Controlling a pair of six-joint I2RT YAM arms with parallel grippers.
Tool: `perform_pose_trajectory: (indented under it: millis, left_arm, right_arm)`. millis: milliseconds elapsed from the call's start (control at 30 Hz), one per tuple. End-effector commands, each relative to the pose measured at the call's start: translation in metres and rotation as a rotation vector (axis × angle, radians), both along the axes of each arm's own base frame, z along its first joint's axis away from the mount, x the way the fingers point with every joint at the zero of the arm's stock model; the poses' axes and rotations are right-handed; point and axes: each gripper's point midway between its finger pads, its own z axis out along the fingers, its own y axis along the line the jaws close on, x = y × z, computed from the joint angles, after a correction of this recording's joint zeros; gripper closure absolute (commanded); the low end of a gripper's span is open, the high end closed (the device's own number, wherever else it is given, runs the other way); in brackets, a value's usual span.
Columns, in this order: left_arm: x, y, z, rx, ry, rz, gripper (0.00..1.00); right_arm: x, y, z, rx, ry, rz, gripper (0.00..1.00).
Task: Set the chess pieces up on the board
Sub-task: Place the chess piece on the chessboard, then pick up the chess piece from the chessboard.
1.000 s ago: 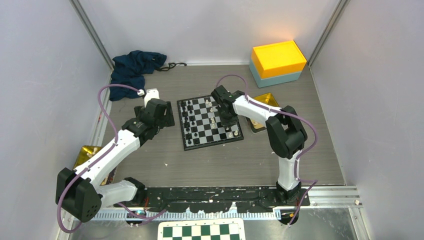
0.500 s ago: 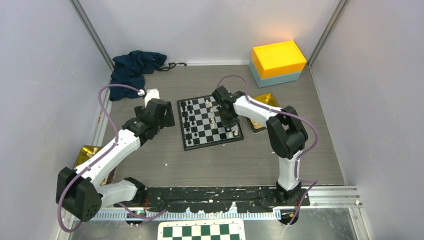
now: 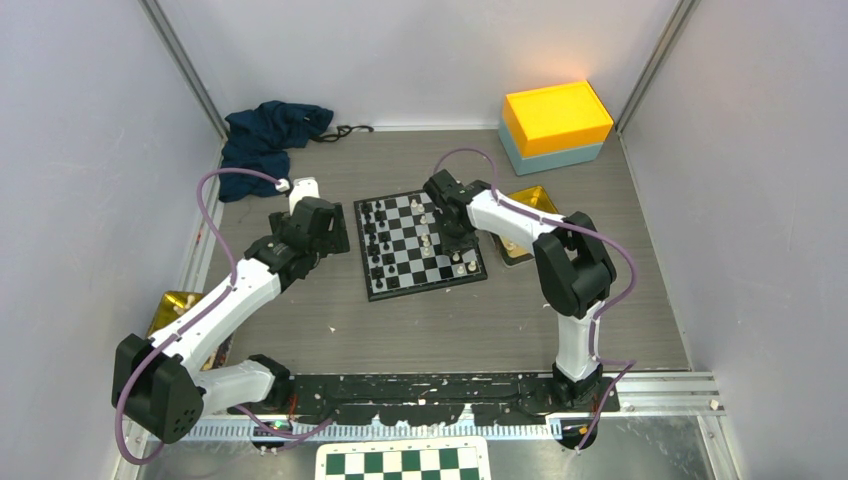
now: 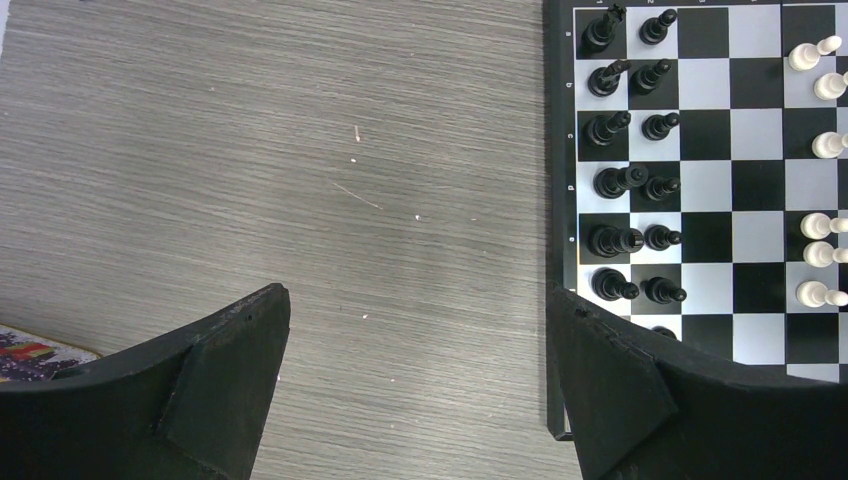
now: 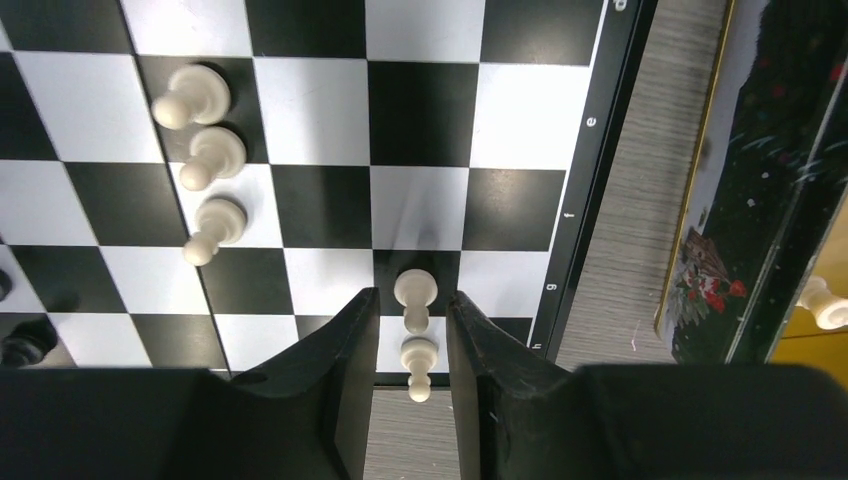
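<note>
The board (image 3: 425,287) lies mid-table. Black chess pieces (image 3: 374,240) stand in two columns on its left side, also seen in the left wrist view (image 4: 628,180). White pieces (image 3: 427,240) are scattered over its right half. My right gripper (image 3: 457,240) hangs low over the board's right edge. In the right wrist view its jaws (image 5: 413,296) stand narrowly apart around a white pawn (image 5: 413,290), not touching it. A second white pawn (image 5: 418,362) stands just in front of it. My left gripper (image 4: 417,300) is wide open and empty over bare table left of the board (image 4: 556,200).
A gold-rimmed tray (image 3: 528,205) right of the board holds a white piece (image 5: 825,300). A yellow box on a teal box (image 3: 556,120) stands back right, a blue cloth (image 3: 270,135) back left, another gold tray (image 3: 175,310) near left, a green-and-white checkered panel (image 3: 405,462) in front.
</note>
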Motion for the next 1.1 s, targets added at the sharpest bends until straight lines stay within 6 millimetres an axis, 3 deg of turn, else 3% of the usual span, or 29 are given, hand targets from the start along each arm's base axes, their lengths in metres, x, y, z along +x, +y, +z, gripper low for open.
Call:
perform_pose_trajectory:
  millis: [0, 400, 733, 1067]
  left_arm:
    - [0.01, 0.0, 0.015, -0.014, -0.057, 0.008, 0.0]
    - [0.009, 0.0, 0.014, -0.015, -0.055, 0.008, 0.0]
    - [0.009, -0.001, 0.014, -0.019, -0.055, 0.007, 0.0]
    - [0.009, 0.0, 0.012, -0.017, -0.054, 0.009, 0.0]
  right_arm:
    - [0.021, 0.012, 0.04, 0.06, -0.099, 0.003, 0.63]
    - [0.033, 0.038, 0.054, 0.096, -0.118, 0.046, 0.63]
    - [0.027, 0.063, 0.047, 0.118, -0.098, 0.096, 0.62]
    - [0.026, 0.072, 0.041, 0.113, -0.084, 0.112, 0.62]
